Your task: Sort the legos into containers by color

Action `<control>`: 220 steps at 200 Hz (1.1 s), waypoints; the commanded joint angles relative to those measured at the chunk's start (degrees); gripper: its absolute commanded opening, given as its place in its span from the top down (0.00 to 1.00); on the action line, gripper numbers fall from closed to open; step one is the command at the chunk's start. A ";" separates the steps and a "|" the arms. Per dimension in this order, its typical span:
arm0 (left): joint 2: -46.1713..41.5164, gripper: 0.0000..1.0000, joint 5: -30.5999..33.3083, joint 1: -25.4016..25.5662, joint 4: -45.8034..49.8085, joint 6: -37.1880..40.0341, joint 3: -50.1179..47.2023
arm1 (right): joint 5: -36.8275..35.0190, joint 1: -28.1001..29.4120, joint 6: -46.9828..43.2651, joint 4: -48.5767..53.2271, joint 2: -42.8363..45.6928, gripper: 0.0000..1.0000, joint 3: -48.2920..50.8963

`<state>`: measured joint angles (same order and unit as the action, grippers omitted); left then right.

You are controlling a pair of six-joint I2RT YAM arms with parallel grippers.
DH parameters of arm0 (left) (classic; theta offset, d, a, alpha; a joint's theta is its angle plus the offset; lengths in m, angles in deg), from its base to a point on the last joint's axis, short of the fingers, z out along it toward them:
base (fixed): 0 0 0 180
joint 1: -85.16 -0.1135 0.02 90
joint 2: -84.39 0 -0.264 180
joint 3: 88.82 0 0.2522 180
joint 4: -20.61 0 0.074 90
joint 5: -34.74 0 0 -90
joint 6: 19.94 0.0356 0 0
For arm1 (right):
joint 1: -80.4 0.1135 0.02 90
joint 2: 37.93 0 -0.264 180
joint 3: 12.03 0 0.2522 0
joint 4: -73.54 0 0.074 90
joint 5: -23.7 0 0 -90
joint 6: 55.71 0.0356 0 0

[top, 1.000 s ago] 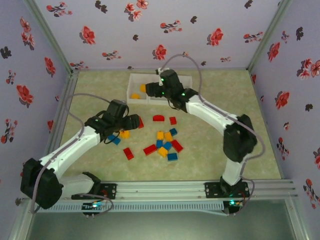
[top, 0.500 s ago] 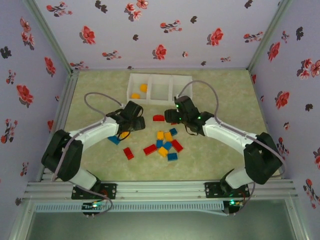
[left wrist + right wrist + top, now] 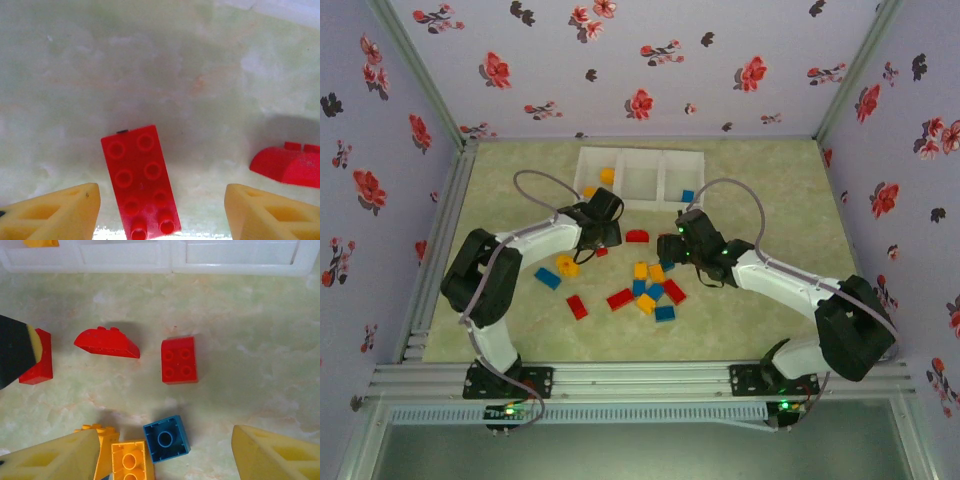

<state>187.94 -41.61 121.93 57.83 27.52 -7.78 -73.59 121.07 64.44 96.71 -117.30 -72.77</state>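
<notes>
On the left of the desk (image 3: 500, 200), the left fingers (image 3: 55, 212) stand spread on either side of a long red brick (image 3: 140, 180), neither touching it. The brick's near end is cut off at the bottom of the wrist view, and from above the arm's black head hides most of it. Just right of it lies a red arched brick (image 3: 292, 165), cropped by the frame edge there. At the back, the row of white bins (image 3: 640, 158) holds yellow bricks (image 3: 607, 176) in its left bin and a blue brick (image 3: 687, 196) in its right one. Further right, the right fingers (image 3: 275, 455) are spread too, gripping nothing, above a small blue brick (image 3: 166, 437) and a yellow brick (image 3: 131, 460) that runs off the bottom edge. Another yellow piece is half hidden behind one finger. A square red brick (image 3: 179, 360) lies apart beyond them, and the mixed pile (image 3: 652, 288) sits mid-desk
</notes>
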 commanded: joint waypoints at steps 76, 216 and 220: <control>6.71 0.46 3.92 0.15 3.88 0.89 3.27 | 0.16 1.57 2.35 -3.50 -0.03 0.30 1.19; 2.34 0.74 5.10 -0.08 15.01 11.39 15.68 | -4.06 1.90 1.49 -0.60 3.73 0.31 2.25; 2.49 0.74 5.05 -0.12 15.45 11.90 16.68 | -4.36 1.95 1.47 -0.18 3.89 0.31 2.19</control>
<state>193.31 -37.83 121.91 69.51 34.71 3.02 -75.26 122.69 65.86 94.74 -115.29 -71.18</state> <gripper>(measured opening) 0.334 0.691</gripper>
